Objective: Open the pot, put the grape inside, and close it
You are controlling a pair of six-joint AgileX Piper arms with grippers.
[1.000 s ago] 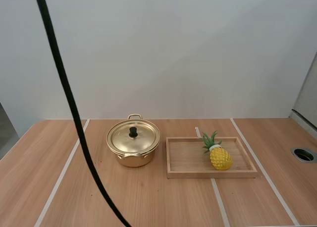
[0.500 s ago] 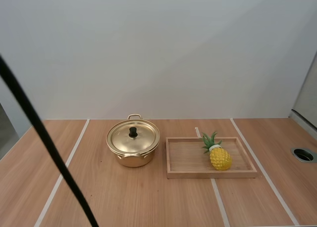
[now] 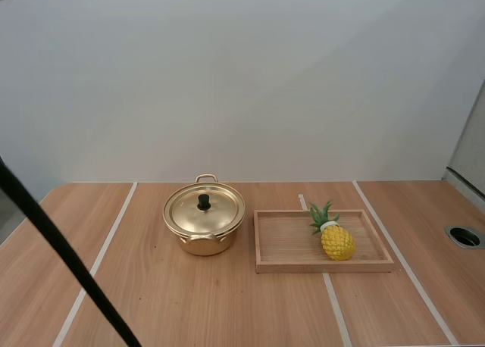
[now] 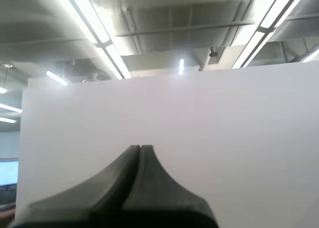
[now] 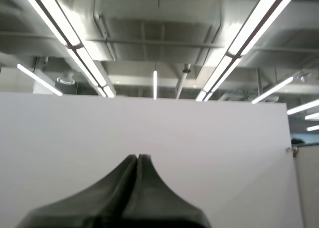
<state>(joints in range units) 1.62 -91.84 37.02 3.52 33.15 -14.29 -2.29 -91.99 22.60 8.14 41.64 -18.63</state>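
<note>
Left gripper (image 4: 140,147), right gripper (image 5: 137,157): fingers pressed together, empty, both moving lower. Pot (image 3: 203,245) lidded. Tray (image 3: 284,267) at its 3 o'clock presents pineapple (image 3: 337,241), presumably the "grape".

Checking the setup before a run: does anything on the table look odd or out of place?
Nothing is spilled or askew: the pot stands upright, lid seated. One oddity: the fruit in the wooden tray is a pineapple, not grapes.

Gold pot (image 3: 201,244) (lidded) beside pineapple (image 3: 337,242)
</note>
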